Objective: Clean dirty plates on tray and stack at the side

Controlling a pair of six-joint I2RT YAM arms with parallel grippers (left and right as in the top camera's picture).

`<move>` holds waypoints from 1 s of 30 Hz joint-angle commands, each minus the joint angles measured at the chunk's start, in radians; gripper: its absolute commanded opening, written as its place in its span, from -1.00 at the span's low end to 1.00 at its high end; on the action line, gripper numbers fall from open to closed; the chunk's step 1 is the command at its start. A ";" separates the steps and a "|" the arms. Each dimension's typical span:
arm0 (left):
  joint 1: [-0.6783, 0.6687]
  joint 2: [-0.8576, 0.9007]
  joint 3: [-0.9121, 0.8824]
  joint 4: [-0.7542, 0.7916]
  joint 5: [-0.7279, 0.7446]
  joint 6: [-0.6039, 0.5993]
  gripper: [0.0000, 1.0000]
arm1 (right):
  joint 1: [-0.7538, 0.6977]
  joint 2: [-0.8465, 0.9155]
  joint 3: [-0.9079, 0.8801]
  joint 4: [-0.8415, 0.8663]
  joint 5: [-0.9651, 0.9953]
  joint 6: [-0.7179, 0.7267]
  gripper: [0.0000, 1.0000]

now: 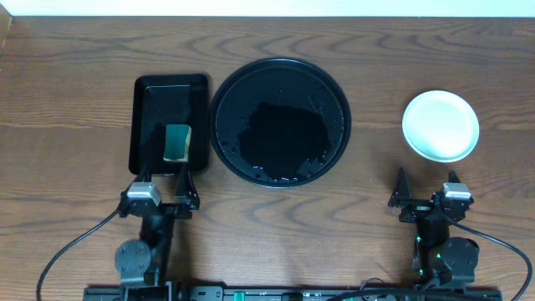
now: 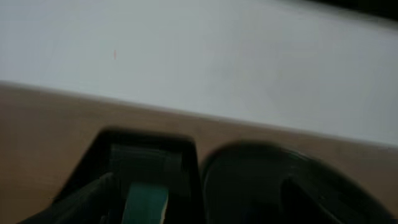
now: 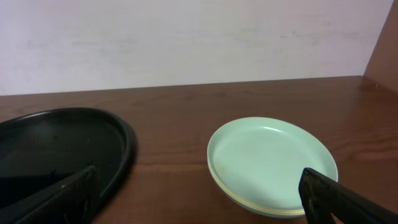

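- Tray (image 1: 251, 92): 1 large round black tray at the table's centre, lying flat with its open face up. It is glossy, has a raised rim, and shows bright specks scattered over its floor. Being circular, it has no long axis. No plate lies on it.
- Plates (image 1: 440, 125): a stack on the bare wood to the right of the tray and well apart from it, lying level with the hollow side up. They are round, smooth and matt, with a shallow well and a low rolled lip. The top plate is pale mint. In the right wrist view a pale yellow edge shows just beneath its near rim. How many plates lie below cannot be told. The top face looks free of smears.
- Rectangular tray (image 1: 142, 117): 1 black tray with rounded corners, just beside the round tray on its left. Its long axis runs from the near side of the table to the far side.
- Sponge (image 1: 176, 142): 1 small green block with a tan edge, lying in the near half of the rectangular tray.
- Left gripper (image 1: 165, 174): at the near end of the rectangular tray, pointing away from the robot. Its jaws are spread wide and grasp nothing.
- Right gripper (image 1: 427, 180): on the near side of the plate stack and apart from it, pointing toward it. Its jaws are fully released and hold nothing.
- Table (image 1: 67, 100): brown wood with a wavy grain.
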 commanded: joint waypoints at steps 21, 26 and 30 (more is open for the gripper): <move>-0.002 -0.008 -0.003 -0.162 0.010 0.240 0.66 | -0.014 -0.006 -0.002 -0.004 0.010 0.013 0.98; -0.002 -0.007 -0.003 -0.162 0.010 0.240 0.66 | -0.014 -0.006 -0.002 -0.004 0.010 0.013 0.98; -0.002 -0.006 -0.003 -0.162 0.010 0.240 0.66 | -0.014 -0.006 -0.002 -0.004 0.010 0.013 0.98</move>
